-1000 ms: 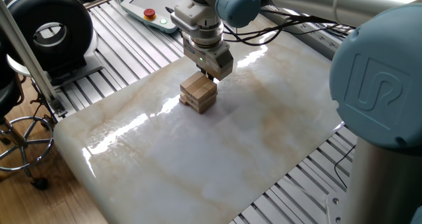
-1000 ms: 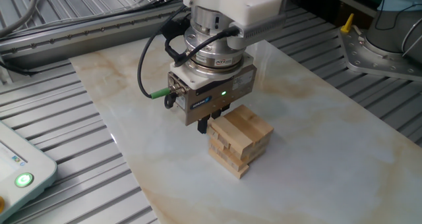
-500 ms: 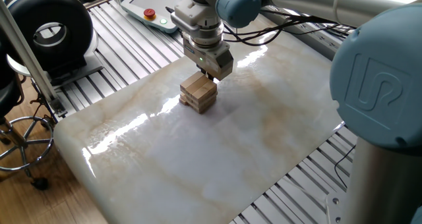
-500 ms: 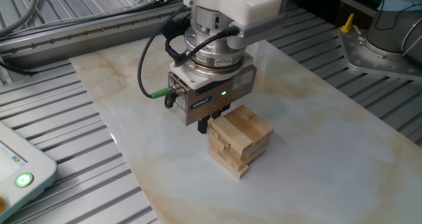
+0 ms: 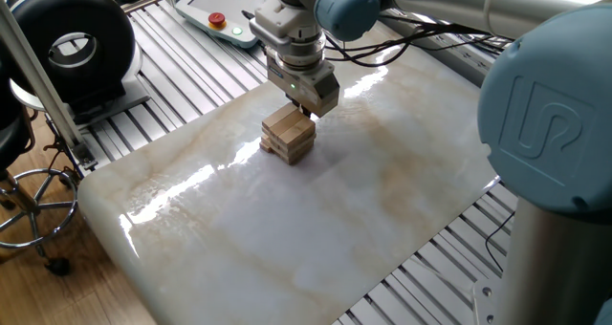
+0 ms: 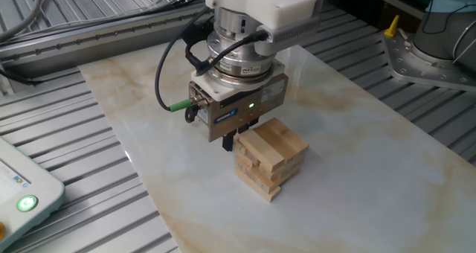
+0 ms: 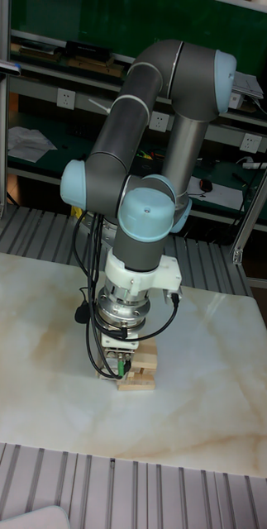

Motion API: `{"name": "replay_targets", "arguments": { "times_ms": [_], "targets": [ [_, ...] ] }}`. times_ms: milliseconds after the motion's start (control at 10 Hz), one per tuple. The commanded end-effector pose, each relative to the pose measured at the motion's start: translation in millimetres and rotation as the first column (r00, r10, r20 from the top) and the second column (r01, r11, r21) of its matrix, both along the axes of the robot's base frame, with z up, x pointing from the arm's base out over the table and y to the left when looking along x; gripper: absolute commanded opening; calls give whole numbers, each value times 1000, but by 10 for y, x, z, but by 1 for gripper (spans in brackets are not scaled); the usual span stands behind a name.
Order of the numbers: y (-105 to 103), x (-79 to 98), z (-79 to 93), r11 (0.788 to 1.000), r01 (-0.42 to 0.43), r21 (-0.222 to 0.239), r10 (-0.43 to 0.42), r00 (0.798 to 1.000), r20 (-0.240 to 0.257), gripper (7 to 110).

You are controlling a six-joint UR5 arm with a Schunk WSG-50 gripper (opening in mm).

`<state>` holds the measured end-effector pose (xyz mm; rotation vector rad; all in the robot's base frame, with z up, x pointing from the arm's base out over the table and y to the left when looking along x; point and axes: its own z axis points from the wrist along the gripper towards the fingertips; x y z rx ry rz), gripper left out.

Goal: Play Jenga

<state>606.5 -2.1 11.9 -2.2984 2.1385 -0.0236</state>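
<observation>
The only clear mark is the UR logo, raised in the blue cap of the robot joint [image 5: 553,115] at the right edge of one fixed view; it appears turned on its side. In the other fixed view, the gripper body [image 6: 236,108] near the frame's centre carries a dark label strip with pale lettering beside a green light, too small to make out. The teach pendant [image 5: 222,11] at the top of one fixed view has a red button with no legible marking. The tall fixed view offers no readable text; papers on the shelves are blurred.
</observation>
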Motion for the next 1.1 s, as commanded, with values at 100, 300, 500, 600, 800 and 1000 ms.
{"name": "replay_targets", "arguments": {
  "times_ms": [100,300,500,600,800,1000],
  "targets": [
    [6,7,2,1000,7,6,-7,1000,2,7],
    [-13,-14,10,1000,19,-3,-19,1000,-4,7],
    [-13,-19,22,1000,30,-7,-30,1000,-4,7],
    [-8,-22,26,999,31,-6,-31,999,-4,7],
    [-13,-20,29,1000,30,-7,-30,1000,-2,7],
    [-7,-20,26,1000,31,-2,-31,1000,-2,7]
  ]
}}
